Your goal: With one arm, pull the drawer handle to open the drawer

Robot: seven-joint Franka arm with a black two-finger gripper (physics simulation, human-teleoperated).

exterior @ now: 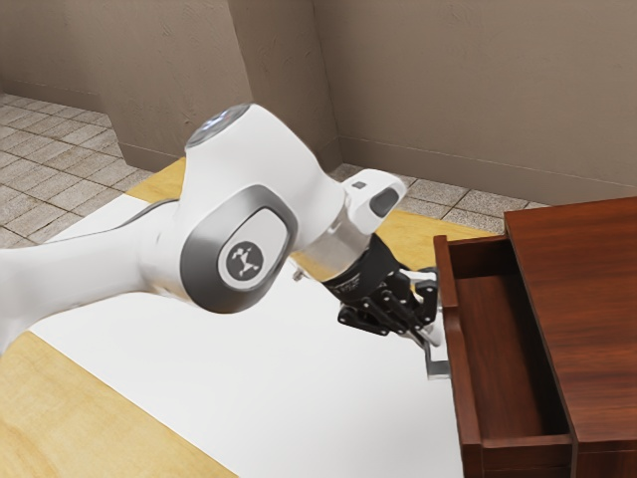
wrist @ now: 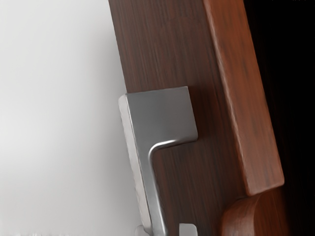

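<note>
Beige walls, white worktop (exterior: pixel 249 398). The drawer (exterior: pixel 503 349) stands partly out; I cannot tell whether my jaws pinch the handle (wrist: pixel 162 123). I'd pull straight, level.

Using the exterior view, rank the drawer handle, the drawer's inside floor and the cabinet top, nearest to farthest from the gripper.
1. Drawer handle, right at the gripper.
2. Drawer's inside floor, just past the handle.
3. Cabinet top, farthest, at the exterior view's right.
</note>
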